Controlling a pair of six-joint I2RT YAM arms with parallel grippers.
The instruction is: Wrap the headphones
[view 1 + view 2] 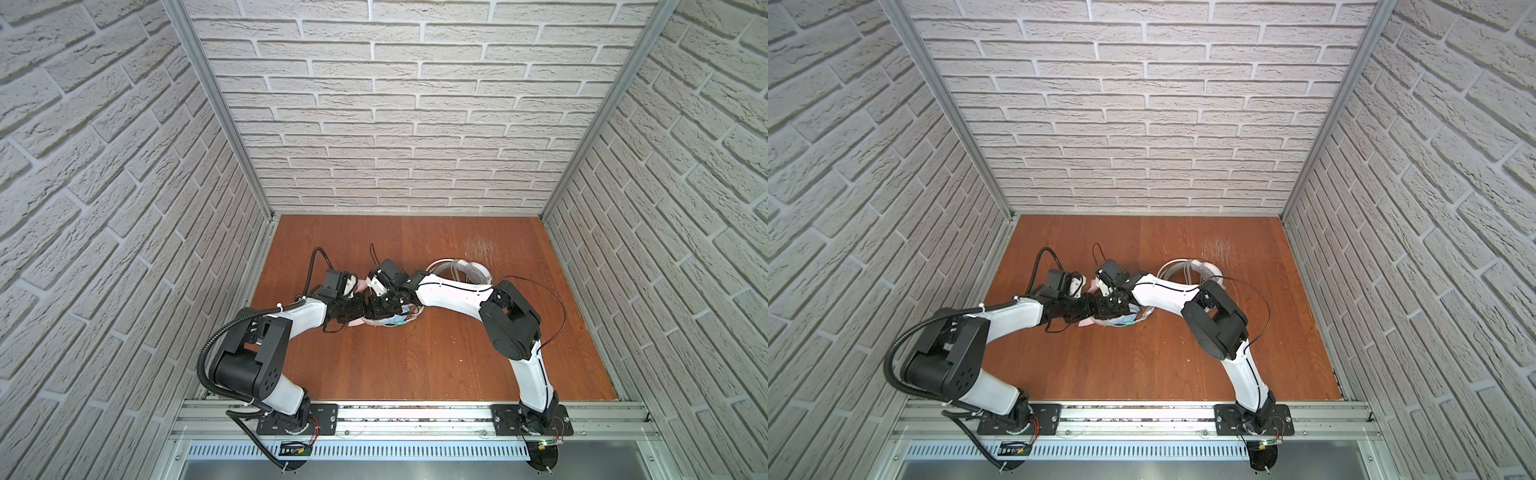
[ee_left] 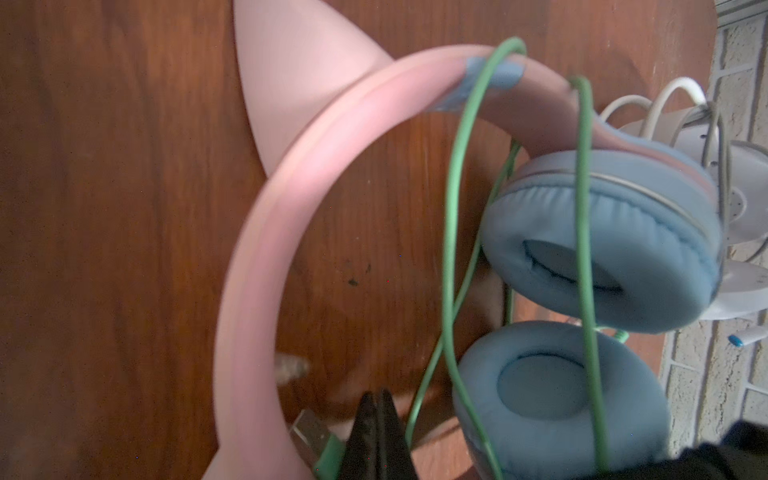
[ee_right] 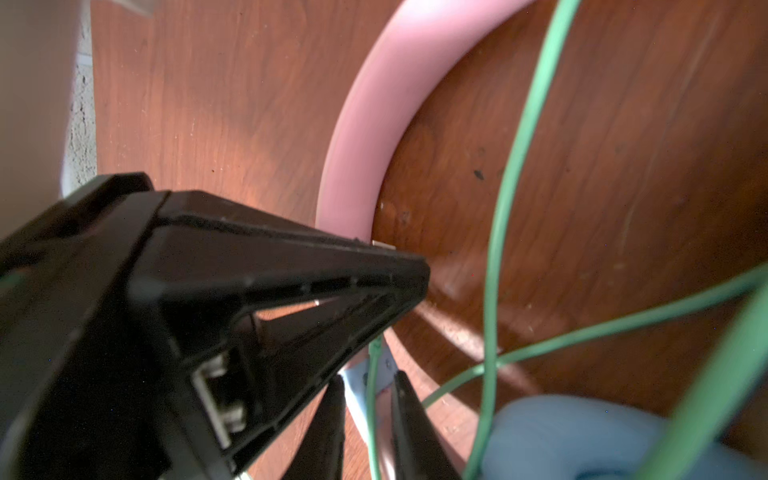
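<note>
- Both arms are meeting in the middle of the table (image 1: pixel 415 365), right over the pink pair (image 2: pixel 540 386), which is lying on the wood and mostly hiding under the wrists in both top views
- The white pair (image 1: pixel 480 272) is sitting further back on the right, apart from the action, with pale loops of cord lying across it, so that one is looking finished to me
- On the pink pair, the green cable (image 2: pixel 451 232) is running in several loose turns over the headband (image 2: pixel 266 249) and across both blue earcups (image 2: pixel 648 249), so most of the winding is looking done
- The left gripper (image 2: pixel 376 395) is showing its fingertips pressed tight together with nothing visible between them
- The plug (image 2: pixel 309 430) is lying right beside those fingertips, and I cannot tell whether it is being touched
- The right gripper (image 3: pixel 370 380) is standing with its jaws parted, and a strand of the green cable is passing through the gap without being pinched
- What is remaining, as I am reading it, is the plug end: it is lying free by the headband and needing a last turn or a tuck
- The turns are also looking slack enough to be slipping off the earcups, so some tightening is probably coming
</note>
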